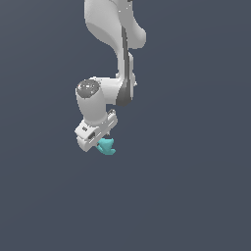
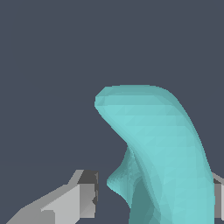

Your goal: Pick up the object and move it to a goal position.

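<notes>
We see the teal object [image 1: 106, 146] sitting directly under the white gripper [image 1: 101, 142], touching its underside and poking out below it toward the exterior view's right. No shadow or contact with the surface shows, so we cannot say whether the piece is lifted or resting.

In the wrist view the object [image 2: 162, 153] fills the space between the jaws. One finger [image 2: 76, 201] stands a little apart from the object's small pointed lobe, with a dark gap between them. The other finger [image 2: 218, 199] is only a sliver at the frame's edge and looks to be against the object's broad flank. So the jaws are partly drawn in around the piece, but we cannot tell whether they truly pinch it or merely bracket it.

The object's long axis runs away from the gripper, curving over into a rounded tip, so the jaws meet it across its narrower lower part.

We judge that the coming move turns on that gap: if one finger is not bearing on the lobe, the curved, smooth piece could pivot or slip when carried. No goal marker is visible in either view.
</notes>
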`<act>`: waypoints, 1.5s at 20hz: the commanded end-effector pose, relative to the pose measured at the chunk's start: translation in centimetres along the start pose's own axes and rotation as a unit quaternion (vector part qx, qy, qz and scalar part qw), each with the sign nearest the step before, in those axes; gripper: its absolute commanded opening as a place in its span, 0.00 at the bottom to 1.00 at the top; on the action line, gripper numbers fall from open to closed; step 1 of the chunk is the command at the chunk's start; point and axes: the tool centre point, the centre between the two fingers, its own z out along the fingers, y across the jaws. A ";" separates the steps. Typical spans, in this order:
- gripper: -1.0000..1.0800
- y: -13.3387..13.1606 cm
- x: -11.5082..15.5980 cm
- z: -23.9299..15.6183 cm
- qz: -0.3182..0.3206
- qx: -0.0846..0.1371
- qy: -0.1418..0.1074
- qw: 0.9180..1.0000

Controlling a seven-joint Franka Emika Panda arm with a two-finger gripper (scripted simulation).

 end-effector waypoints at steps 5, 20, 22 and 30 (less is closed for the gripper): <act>0.00 -1.4 1.0 -1.1 0.000 0.000 0.000 1.000; 0.00 -11.3 7.8 -9.1 -0.001 -0.001 -0.001 1.000; 0.00 -12.4 8.6 -9.9 -0.001 -0.001 -0.001 1.000; 0.00 -14.3 10.3 -11.7 -0.001 0.000 0.000 1.000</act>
